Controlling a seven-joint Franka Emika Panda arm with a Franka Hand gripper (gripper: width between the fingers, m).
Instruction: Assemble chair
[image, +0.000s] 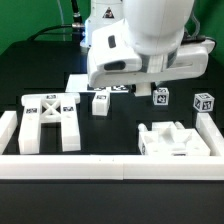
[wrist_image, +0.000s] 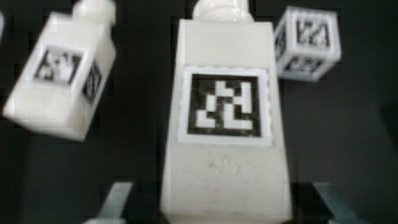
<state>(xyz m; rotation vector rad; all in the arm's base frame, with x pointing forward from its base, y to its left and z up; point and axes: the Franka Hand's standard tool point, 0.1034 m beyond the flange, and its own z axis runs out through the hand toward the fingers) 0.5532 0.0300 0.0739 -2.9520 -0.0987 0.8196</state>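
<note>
My gripper (wrist_image: 222, 205) is shut on a white chair post (wrist_image: 226, 110) that has a square tag on its face; a finger (wrist_image: 121, 200) shows on each side of the post's near end. Beside that post lie another tagged post (wrist_image: 63, 75) and a small tagged block (wrist_image: 306, 42). In the exterior view the arm's big white hand hangs over the middle of the table, the gripper (image: 150, 88) below it, and it hides most of the held post. The X-braced frame (image: 50, 120) lies at the exterior view's left. The blocky seat part (image: 178, 138) lies at the right front.
Small tagged pieces stand at the back: one (image: 100, 100) left of the hand, two (image: 160, 96) (image: 205, 101) to its right. The marker board (image: 82, 82) lies behind. A long white border rail (image: 110, 166) runs along the front and a short one (image: 8, 130) on the left.
</note>
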